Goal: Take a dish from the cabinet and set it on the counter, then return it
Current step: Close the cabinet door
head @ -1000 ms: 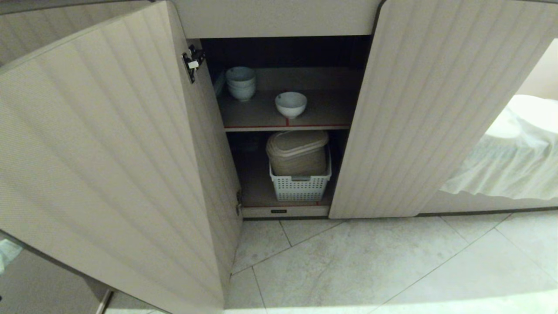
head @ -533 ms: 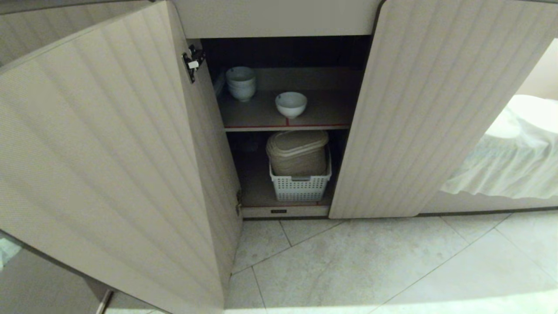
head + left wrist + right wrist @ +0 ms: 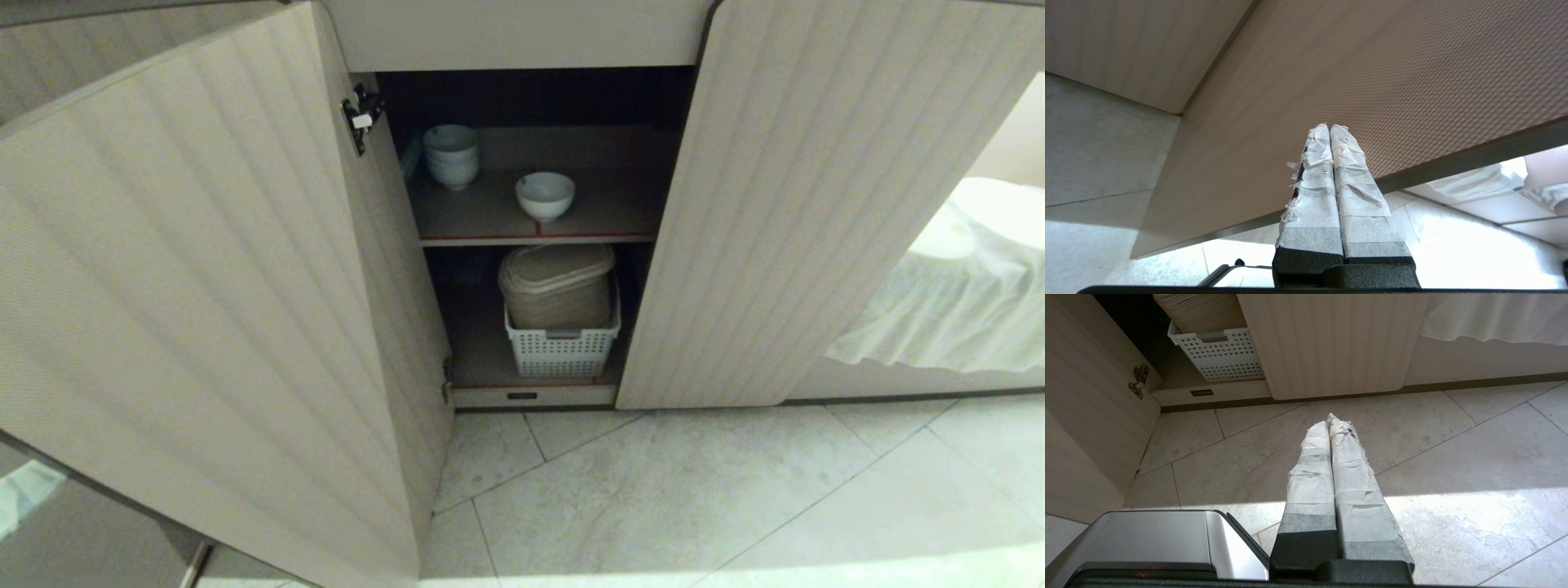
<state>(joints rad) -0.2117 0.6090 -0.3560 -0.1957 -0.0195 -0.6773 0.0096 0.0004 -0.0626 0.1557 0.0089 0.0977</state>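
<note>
White bowl (image 3: pixel 544 195) on cabinet (image 3: pixel 522 155) shelf, left gripper (image 3: pixel 1330 127) pressed together outside left door (image 3: pixel 1331 73), apart from bowl

We see pale marbled floor tiles (image 3: pixel 694 498) filling the lower right of the frame, with bright light along the bottom edge. At right, a white draped cloth (image 3: pixel 947 302) hangs in folds.

- Home kitchen, by the look of it.
- Low cabinet (image 3: pixel 816 204) with ribbed beige doors, open onto stacked white bowls (image 3: pixel 451 155) on a shelf.
- Perforated storage basket (image 3: pixel 562 349) below.
- Pale stone-tiled floor (image 3: pixel 694 506).
</note>
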